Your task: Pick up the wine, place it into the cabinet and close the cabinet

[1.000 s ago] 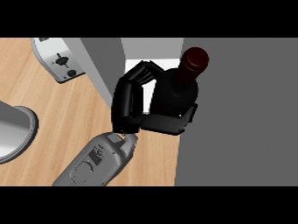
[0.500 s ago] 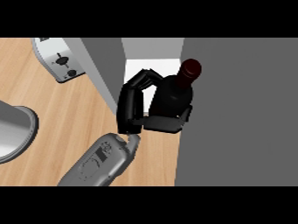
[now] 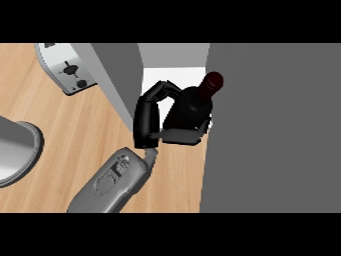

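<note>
A dark wine bottle (image 3: pixel 193 106) with a dark red cap stands tilted at the cabinet's opening, its cap toward the upper right. My left hand (image 3: pixel 179 135) is shut on the bottle, with the fingers (image 3: pixel 152 98) curled round its left side and the palm under its lower body. The grey forearm (image 3: pixel 114 180) comes in from the lower left. The cabinet's white inside (image 3: pixel 174 74) shows just behind the bottle, between a grey side wall (image 3: pixel 121 85) and a wide grey door panel (image 3: pixel 284 130) on the right. My right hand does not show.
A silver toaster (image 3: pixel 68 73) sits on the wooden counter (image 3: pixel 62 135) at the upper left. A large grey round container (image 3: pixel 7 150) stands at the left edge. The grey door panel fills the right side of the view.
My left hand and the bottle have shifted a little down and left in the view. The cap now sits lower, and the forearm has swung slightly left.
</note>
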{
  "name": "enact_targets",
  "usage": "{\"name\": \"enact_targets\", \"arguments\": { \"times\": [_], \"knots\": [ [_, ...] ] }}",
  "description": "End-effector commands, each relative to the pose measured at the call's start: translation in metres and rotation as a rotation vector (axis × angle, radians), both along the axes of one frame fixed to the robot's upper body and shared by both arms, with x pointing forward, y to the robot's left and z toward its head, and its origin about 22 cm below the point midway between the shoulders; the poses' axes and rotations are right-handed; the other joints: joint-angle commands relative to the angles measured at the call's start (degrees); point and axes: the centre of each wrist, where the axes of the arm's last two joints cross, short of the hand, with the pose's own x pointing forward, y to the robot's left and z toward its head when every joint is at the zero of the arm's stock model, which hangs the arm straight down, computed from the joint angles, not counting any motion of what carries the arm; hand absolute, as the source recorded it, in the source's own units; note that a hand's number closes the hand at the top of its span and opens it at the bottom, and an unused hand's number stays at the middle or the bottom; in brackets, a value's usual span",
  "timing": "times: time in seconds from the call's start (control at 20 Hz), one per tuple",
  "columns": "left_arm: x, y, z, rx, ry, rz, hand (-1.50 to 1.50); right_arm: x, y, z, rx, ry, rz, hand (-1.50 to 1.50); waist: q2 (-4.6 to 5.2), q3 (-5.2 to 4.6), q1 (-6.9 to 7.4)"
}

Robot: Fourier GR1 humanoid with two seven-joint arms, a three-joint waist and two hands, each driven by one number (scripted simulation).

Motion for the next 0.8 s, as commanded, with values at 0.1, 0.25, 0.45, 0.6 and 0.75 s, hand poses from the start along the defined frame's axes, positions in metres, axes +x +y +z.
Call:
{"name": "enact_targets", "arguments": {
  "times": [0.1, 0.25, 0.45, 0.6, 0.75],
  "knots": [
    [-0.005, 0.006, -0.016, -0.011, -0.012, 0.045, 1.50, -0.028, -0.010, 0.020, 0.036, -0.055, 0.074, -1.50, 0.00, -0.02, 0.03],
    [0.014, 0.022, -0.023, -0.042, -0.027, 0.036, 1.50, -0.021, -0.006, 0.008, 0.045, -0.051, 0.057, -1.50, 0.11, -0.02, 0.03],
    [0.022, 0.030, -0.010, -0.021, 0.014, 0.046, 1.50, -0.024, 0.002, 0.008, 0.086, -0.054, 0.027, -1.50, -0.05, -0.01, 0.52],
    [0.027, 0.014, -0.012, -0.014, 0.024, 0.046, 1.50, -0.032, -0.004, 0.009, 0.067, -0.070, 0.062, -1.50, 0.01, 0.00, -0.23],
    [0.047, 0.035, -0.016, -0.058, 0.057, 0.017, 1.50, -0.009, 0.000, 0.002, 0.096, -0.044, 0.056, -1.50, 0.13, -0.01, 0.23]
  ]
}}
